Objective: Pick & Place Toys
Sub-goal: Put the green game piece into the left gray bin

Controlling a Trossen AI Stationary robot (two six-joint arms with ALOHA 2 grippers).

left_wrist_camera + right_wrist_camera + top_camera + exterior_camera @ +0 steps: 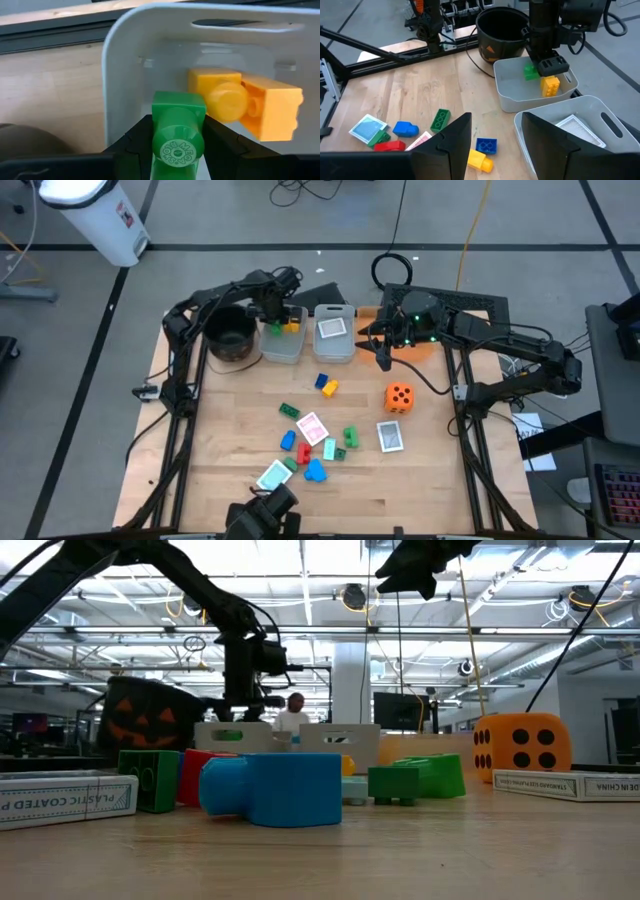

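A: Left gripper (pixel 273 320) where?
B: Upper centre-left of high view, down inside left clear bin (pixel 297 350). Pinched on green block (pixel 177 132), studs toward wrist cam. Seen too from right wrist view, block (pixel 531 71) just over bin floor.

A: Anything else in that bin?
B: Yellow block (pixel 272 107), touching or just beside the green one; couldn't tell which.

A: Right gripper (pixel 385 358)?
B: Upper centre-right, over the flat orange thing just right of second bin (pixel 335 350). Fingers (pixel 451 142) spread apart, nothing between them.

A: Second bin contents?
B: One playing card (pixel 333 328), lying flat.

A: Loose toys?
B: Orange die (pixel 399 397) right of centre, card (pixel 390 436) just below it. Blue block (pixel 322 380) and yellow block (pixel 330 389) touching, centre frame. Green block (pixel 289 411) a bit lower left. Pink-backed card (pixel 312 427) mid cluster, blue (pixel 288 440) and red (pixel 303 453) pieces beside it, two more green (pixel 350 437) to the right. Blue block (pixel 316 471) and teal card (pixel 273 476) near bottom centre.

A: Low view add anything?
B: Blue block (pixel 270 788) big in foreground, orange die (pixel 516 744) at right, card boxes (pixel 65 795) at both lower edges. Black pot (pixel 150 715) w/ pumpkin face at left, behind the blocks.

A: Pot on high view?
B: Just left of first bin (pixel 231 335), upper left of worktop.
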